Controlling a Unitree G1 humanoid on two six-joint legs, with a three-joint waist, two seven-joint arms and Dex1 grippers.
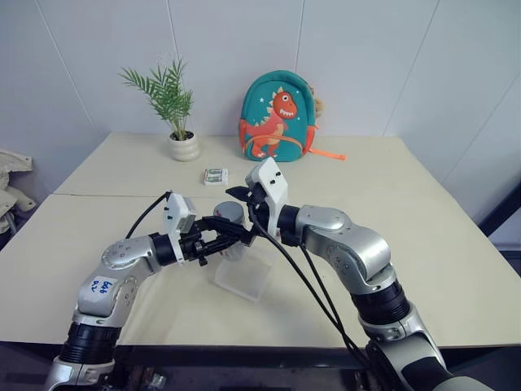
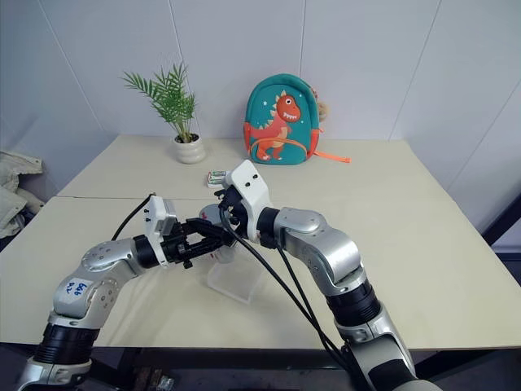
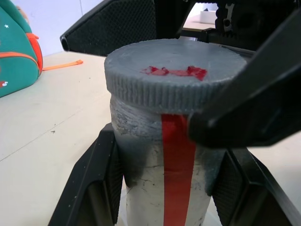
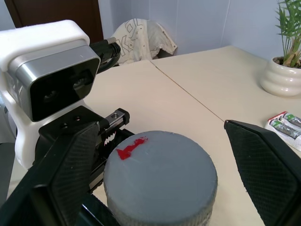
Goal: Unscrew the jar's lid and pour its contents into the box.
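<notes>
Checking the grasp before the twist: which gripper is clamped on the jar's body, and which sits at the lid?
The left gripper clamps the jar; the right gripper straddles the lid, fingers apart.

A handwritten label on the left arm, and letters on the cloth in the background

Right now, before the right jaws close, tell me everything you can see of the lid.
The lid is a round, flat, dull grey cap with a ribbed rim and smeared red marks on top. It looks like plastic and overhangs the jar, which the left gripper clamps upright by its body. The lid sits level and still on. The right gripper straddles it, jaws open on either side; contact cannot be told.
</notes>
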